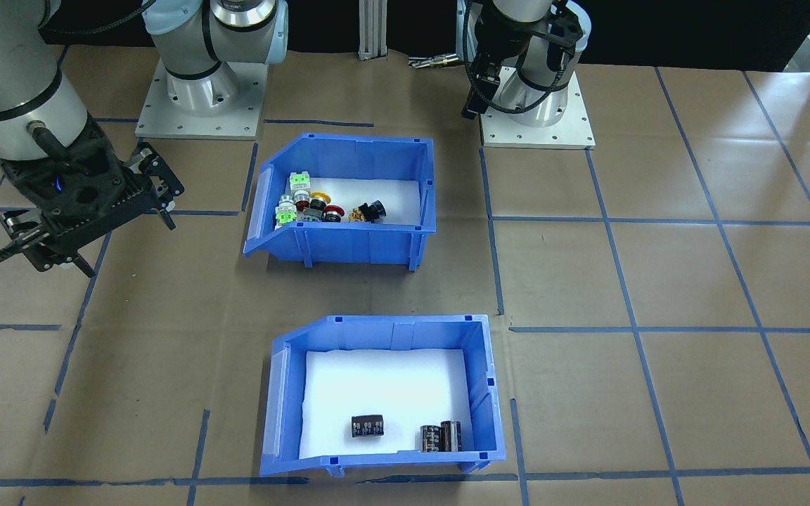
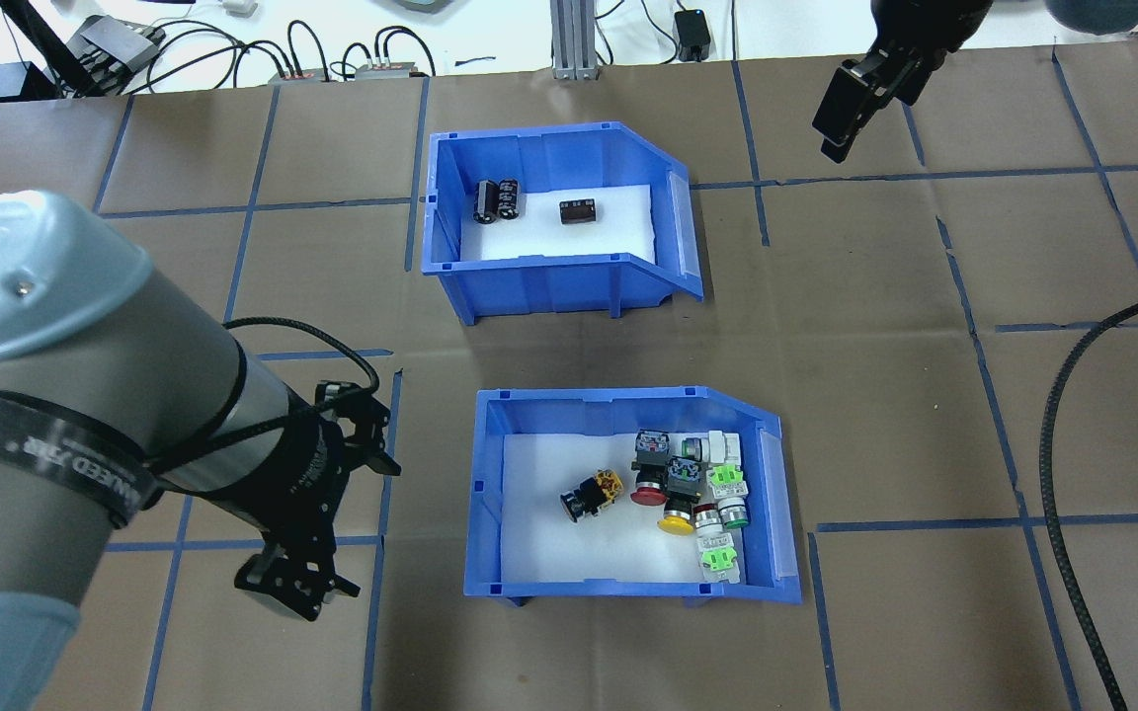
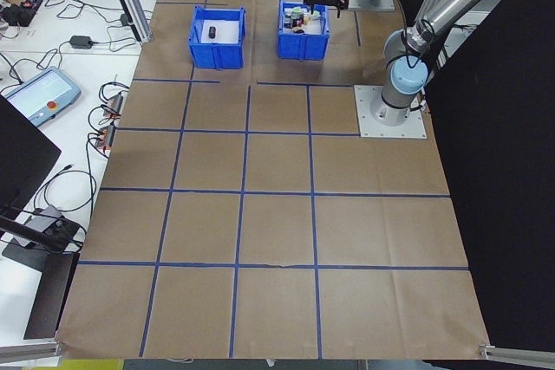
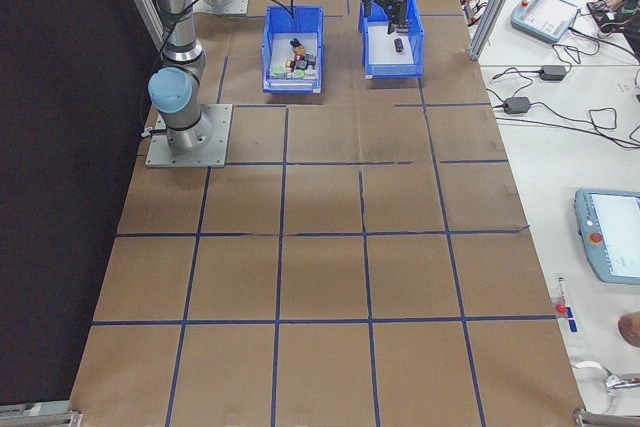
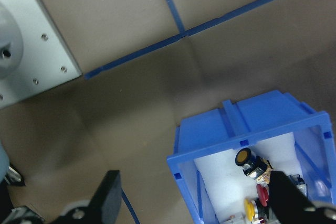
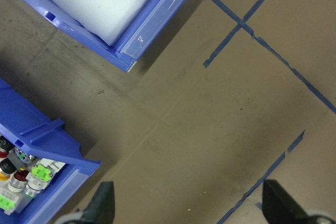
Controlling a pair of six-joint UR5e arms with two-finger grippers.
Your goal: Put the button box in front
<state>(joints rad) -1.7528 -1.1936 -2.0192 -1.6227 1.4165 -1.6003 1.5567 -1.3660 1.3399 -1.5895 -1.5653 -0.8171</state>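
Blue plastic, sloped lip, white foam liner: the button box (image 2: 628,494) is sitting on the brown-paper tabletop (image 2: 925,395), on the robot's side of the like blue bin (image 2: 554,222), a strip of bare paper separating them. Green, yellow, red and black push-button switches (image 2: 692,484) are crowding its lipped end; one black-and-yellow switch (image 2: 591,494) is lying apart from them on the liner. Left gripper (image 2: 332,494) is hovering just beside the button box's closed end, jaws spread, holding nothing. Three black cylinders (image 2: 529,204) are lying in the like blue bin. Right gripper (image 2: 855,104) is hanging beyond that bin's lip, well apart from the button box, jaws spread, empty.
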